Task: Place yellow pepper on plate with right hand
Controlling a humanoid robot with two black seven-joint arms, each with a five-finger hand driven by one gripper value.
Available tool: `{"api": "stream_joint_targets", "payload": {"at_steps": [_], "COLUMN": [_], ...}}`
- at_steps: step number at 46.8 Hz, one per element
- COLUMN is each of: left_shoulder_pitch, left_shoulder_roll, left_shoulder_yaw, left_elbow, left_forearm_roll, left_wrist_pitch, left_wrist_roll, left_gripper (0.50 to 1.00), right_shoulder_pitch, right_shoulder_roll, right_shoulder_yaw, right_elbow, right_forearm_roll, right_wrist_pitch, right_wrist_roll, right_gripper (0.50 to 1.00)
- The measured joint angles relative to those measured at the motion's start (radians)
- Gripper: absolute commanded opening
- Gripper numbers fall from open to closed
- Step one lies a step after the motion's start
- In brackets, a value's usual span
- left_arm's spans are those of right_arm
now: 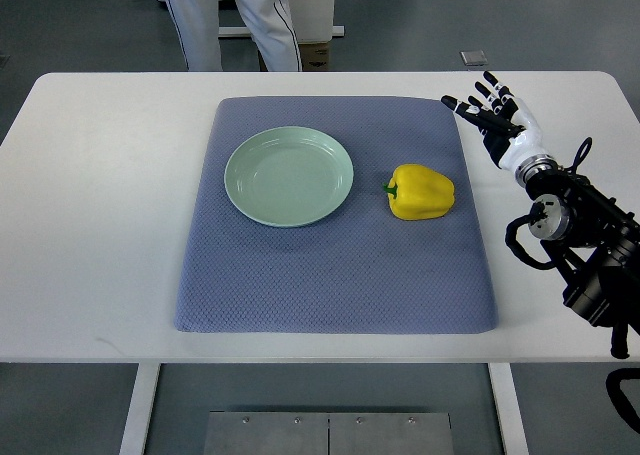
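Note:
A yellow pepper (pixel 421 192) with a green stem lies on its side on the blue-grey mat (pixel 335 275), just right of a pale green plate (pixel 289 175). The plate holds nothing. My right hand (pixel 488 109) hovers over the table at the mat's far right corner, above and to the right of the pepper, with its fingers spread and nothing in them. Its black arm (pixel 580 240) comes in from the right edge. The left arm does not show.
The mat lies on a white table (pixel 100 225). A person in white trousers (pixel 235 20) stands behind the far edge. A small grey square object (pixel 474 58) sits near the far right edge.

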Motion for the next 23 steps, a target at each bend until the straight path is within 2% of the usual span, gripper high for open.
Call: {"api": "stream_joint_targets", "payload": {"at_steps": [23], "left_shoulder_pitch": [0.0], "left_shoulder_roll": [0.0], "left_shoulder_yaw": [-0.001], "left_elbow": [0.0], "left_forearm_roll": [0.0], "left_wrist_pitch": [0.0], "left_wrist_roll": [0.0], "left_gripper": [1.0], "right_shoulder_pitch": [-0.001], "right_shoulder_roll": [-0.001], "right_shoulder_yaw": [0.0], "right_elbow": [-0.002], "right_forearm_roll": [0.0], "right_wrist_pitch": [-0.001], "right_wrist_roll": [0.0], "right_gripper": [1.0]}}
